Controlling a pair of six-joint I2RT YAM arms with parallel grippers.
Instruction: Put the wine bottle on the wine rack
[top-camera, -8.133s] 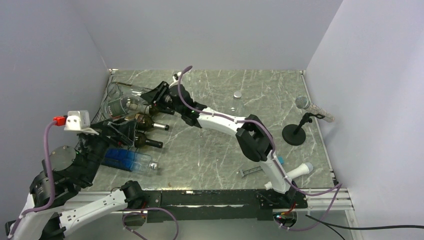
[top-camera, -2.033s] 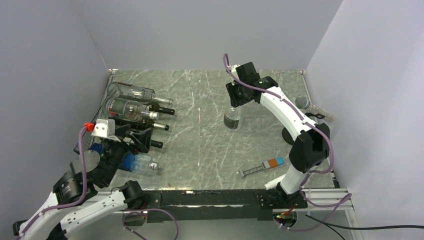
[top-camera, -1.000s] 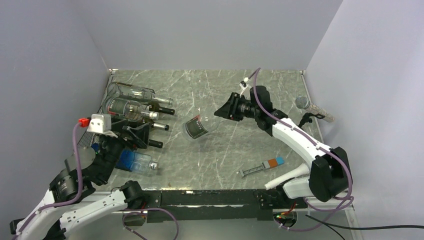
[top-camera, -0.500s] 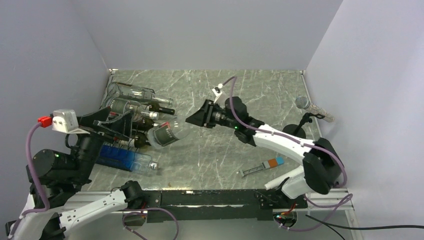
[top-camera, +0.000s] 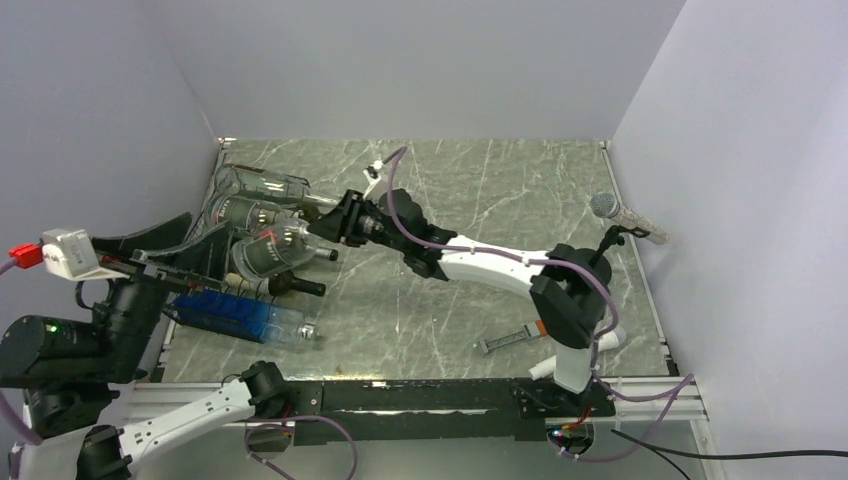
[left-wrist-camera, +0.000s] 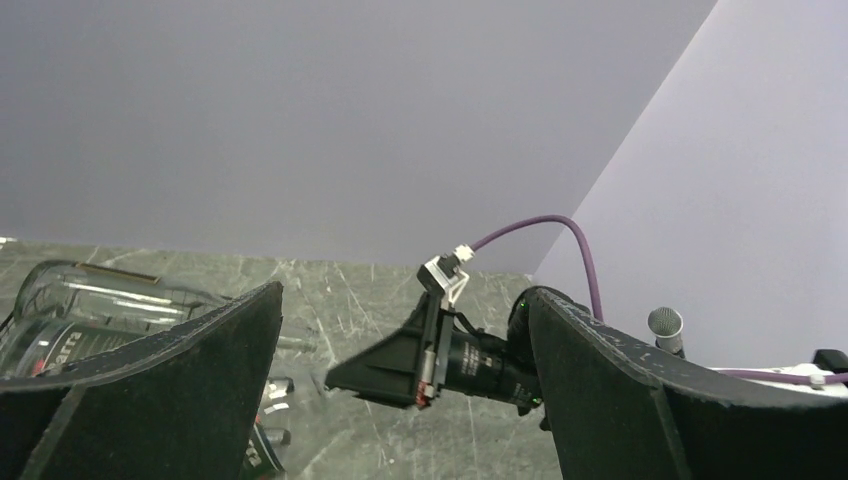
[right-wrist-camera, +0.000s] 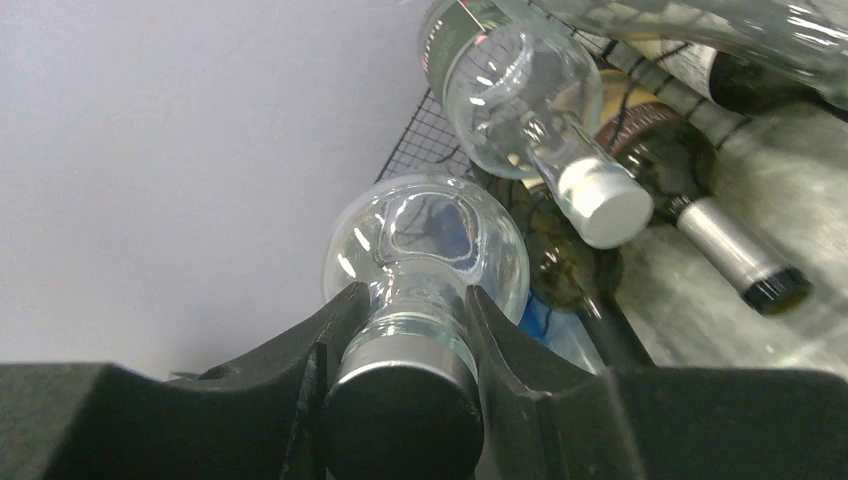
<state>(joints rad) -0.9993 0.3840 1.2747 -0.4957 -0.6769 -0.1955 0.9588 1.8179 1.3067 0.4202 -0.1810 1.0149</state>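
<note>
The left arm is raised high at the near left corner. Its left claw (top-camera: 205, 232) (left-wrist-camera: 400, 300) points right toward the rack, fingers (left-wrist-camera: 160, 380) spread wide and holding nothing. Half a second ago this arm sat lower and further right. Just beyond that claw stands the rack (top-camera: 222, 198) (right-wrist-camera: 440, 150), stacked with other bottles (top-camera: 262, 185) lying on their sides, necks to the right. A blue bottle (top-camera: 250, 318) lies on the desk (top-camera: 450, 290) near-right of the claw. The left wall (top-camera: 110, 130) rises close behind the rack, leaving little room on that side. The bottle (top-camera: 275, 250) (right-wrist-camera: 425, 250) lies level just left of the right claw, base toward the wall, over the rack's near rows and just beside a capped neck. Whether it rests on the wires I cannot tell. Half a second ago it hung short of the rack. The right claw (top-camera: 345, 218) (right-wrist-camera: 400, 340) is clamped on the bottle's neck below the cap, one finger each side. Its arm is stretched long and low across the desk from the near right, further left than before. Well right of this claw stands a microphone (top-camera: 605, 240) by the right wall.
</note>
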